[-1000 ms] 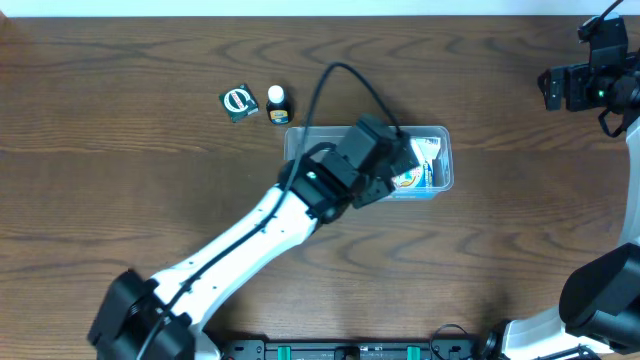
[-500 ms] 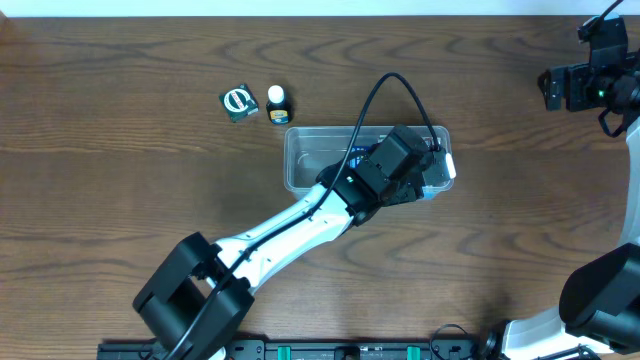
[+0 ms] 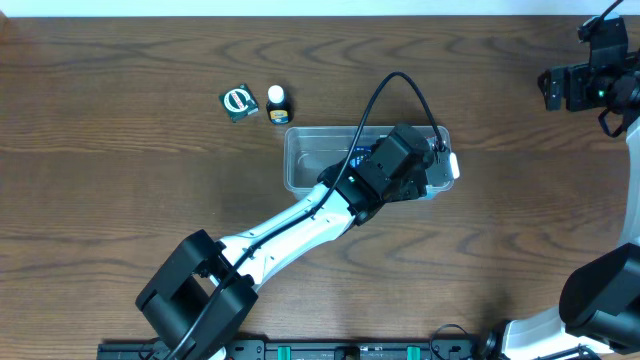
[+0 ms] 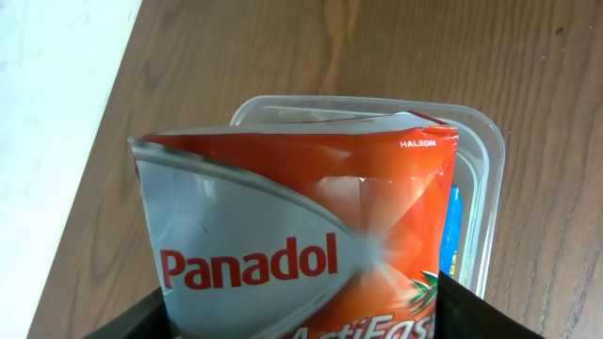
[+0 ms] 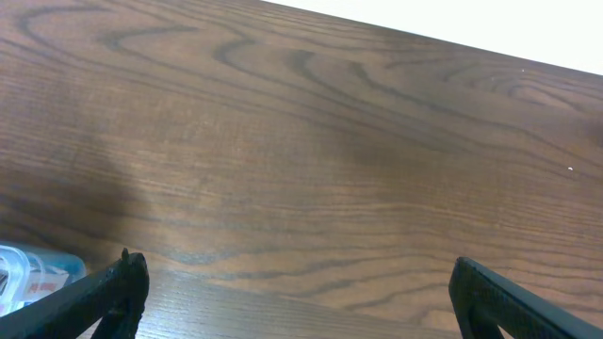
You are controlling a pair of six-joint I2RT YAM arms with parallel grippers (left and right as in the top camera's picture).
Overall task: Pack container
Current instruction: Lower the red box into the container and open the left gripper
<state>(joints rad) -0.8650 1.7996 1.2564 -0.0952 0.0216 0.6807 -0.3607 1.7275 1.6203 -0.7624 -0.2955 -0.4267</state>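
One packet (image 4: 283, 245) (in left claw (image 4: 311, 318)) overhangs container (image 4: 492, 155) rim.

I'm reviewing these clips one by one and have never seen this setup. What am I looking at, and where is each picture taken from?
Two robot arms at a wooden table. One picture looks down from above; the other two come from a camera on each wrist. The left tool grips a Panadol packet over the clear container. The right tool is open and empty, off to the side. A small green box and a white-capped bottle stand beside the container.
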